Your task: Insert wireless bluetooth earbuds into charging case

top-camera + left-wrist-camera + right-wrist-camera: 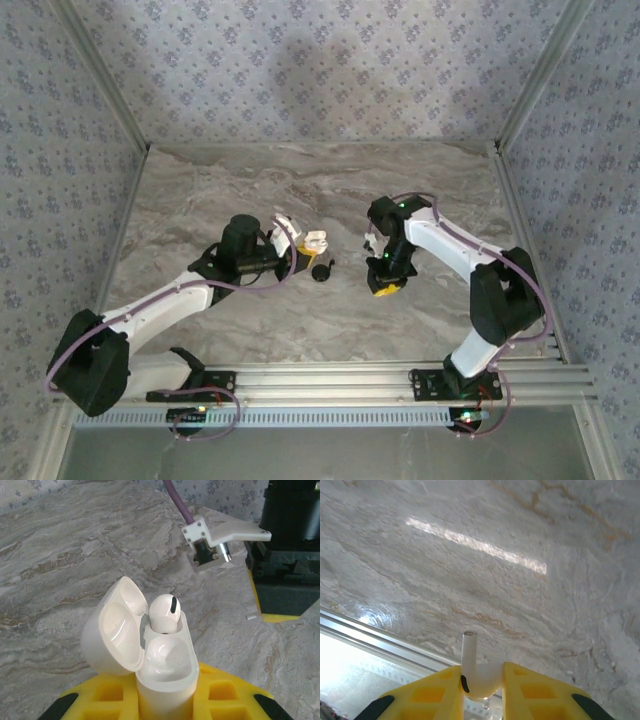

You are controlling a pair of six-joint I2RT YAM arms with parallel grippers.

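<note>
The charging case (pixel 167 677) stands upright with its lid (pixel 112 630) swung open to the left, and my left gripper (pixel 165 702) is shut on its lower body between yellow pads. One white earbud (pixel 165 612) sits in the far socket; the near socket is hollow. From above, the case (pixel 314 243) is at mid-table in the left gripper (pixel 300 256). To its right my right gripper (pixel 385 286) points down at the table. It (pixel 482 685) is shut on a second earbud (pixel 479 680), whose stem sticks out past the fingers.
A black round object with a short stem (pixel 322 270) lies on the marble table (pixel 250 190) just in front of the case. A tiny white piece (pixel 251 615) lies on the table by the right gripper. Aluminium rails (pixel 400 378) run along the near edge.
</note>
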